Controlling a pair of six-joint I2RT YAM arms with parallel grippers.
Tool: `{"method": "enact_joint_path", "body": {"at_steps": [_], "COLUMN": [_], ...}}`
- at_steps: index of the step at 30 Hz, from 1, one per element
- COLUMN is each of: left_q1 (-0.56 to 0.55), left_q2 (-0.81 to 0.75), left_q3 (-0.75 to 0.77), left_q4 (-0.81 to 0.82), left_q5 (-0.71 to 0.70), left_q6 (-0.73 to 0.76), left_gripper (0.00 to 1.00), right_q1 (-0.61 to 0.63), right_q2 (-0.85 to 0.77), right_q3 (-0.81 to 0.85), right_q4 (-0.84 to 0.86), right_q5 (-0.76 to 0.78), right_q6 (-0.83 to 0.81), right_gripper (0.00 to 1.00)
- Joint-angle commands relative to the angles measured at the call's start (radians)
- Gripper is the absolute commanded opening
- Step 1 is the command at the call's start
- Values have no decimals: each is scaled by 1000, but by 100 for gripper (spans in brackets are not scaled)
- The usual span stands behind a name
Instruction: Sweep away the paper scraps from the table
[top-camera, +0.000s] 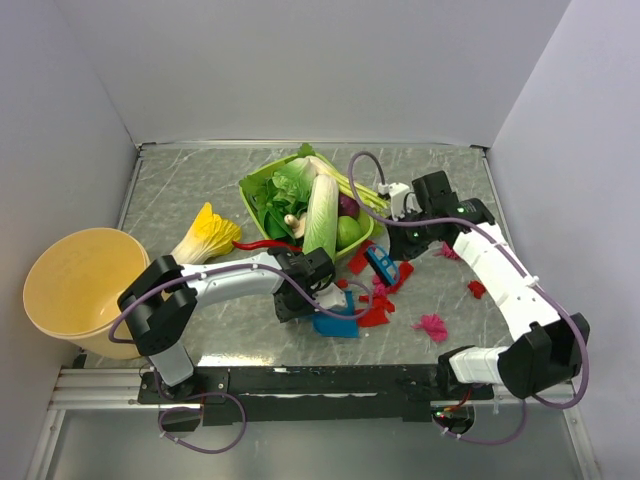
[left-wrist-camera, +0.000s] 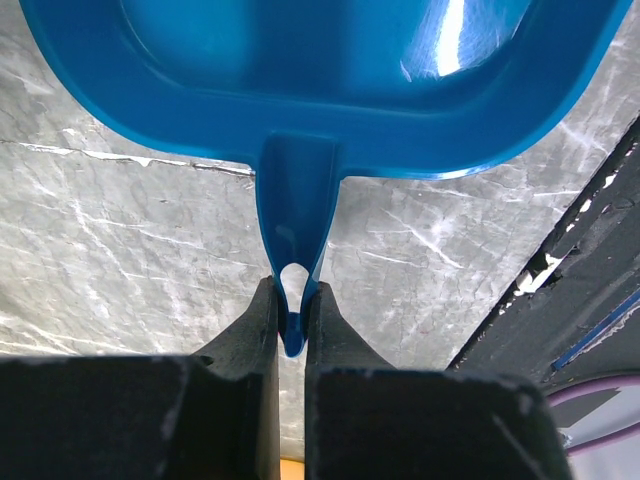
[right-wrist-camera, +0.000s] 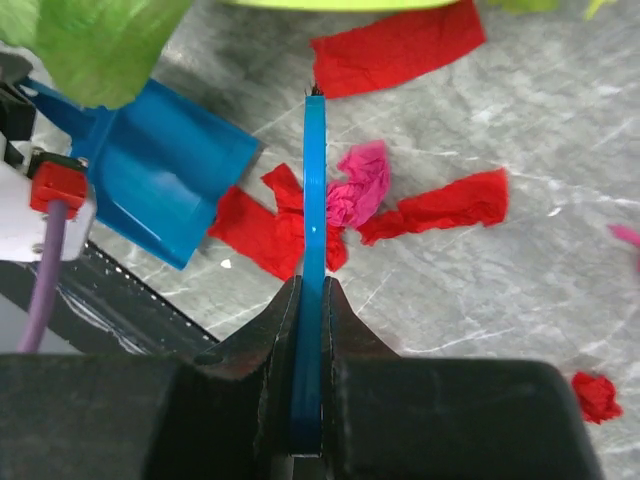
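Scraps lie by the table edge; left tool clamps dustpan, right tool clamps blue sweeper.

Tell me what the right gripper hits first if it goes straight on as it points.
Likely the paper scraps on the table, under the blue tool that the right gripper holds; depth is unclear.

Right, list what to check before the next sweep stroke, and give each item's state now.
1. Left gripper shut on blue dustpan handle: ok.
2. Right gripper shut on blue sweeping tool: ok.
3. Dustpan lip flat on table: cannot tell.
4. Main paper scraps lying beside dustpan: ok.
5. All scraps gathered in one pile: not ok; a pink tuft and a red piece lie apart, to the right.
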Motion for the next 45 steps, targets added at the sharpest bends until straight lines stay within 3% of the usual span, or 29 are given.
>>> {"method": "enact_joint_path", "body": {"at_steps": [1,8,17,21,34,45], "left_q1": [-5,-5,-5,-16,-68,-80], "left_q2": [6,6,12,29,127,233], "left_q3": [43,49,74,90,192,316], "left_q4": [-10,-24,-94,-129,-133,-68], "left_q5": [-4,-16,-51,-94,-176,-119], "left_q6": [-1,9,22,42,32,-32], "left_gripper": [1,1,1,1,1,1], "right_q1": [-8,-26,-39,-43,-40,-40], "right_q2": [-79,-79,45,78,65,50], "right_q3": [28,-89,-156,-165,-204,-219], "right_q4": [-1,212,315,275,162,133], "right_q5": [131,433,556,521,201,-108], "right_q6": [29,-21,-29,9,190,336], "right_gripper": [0,0,0,0,0,0]}}
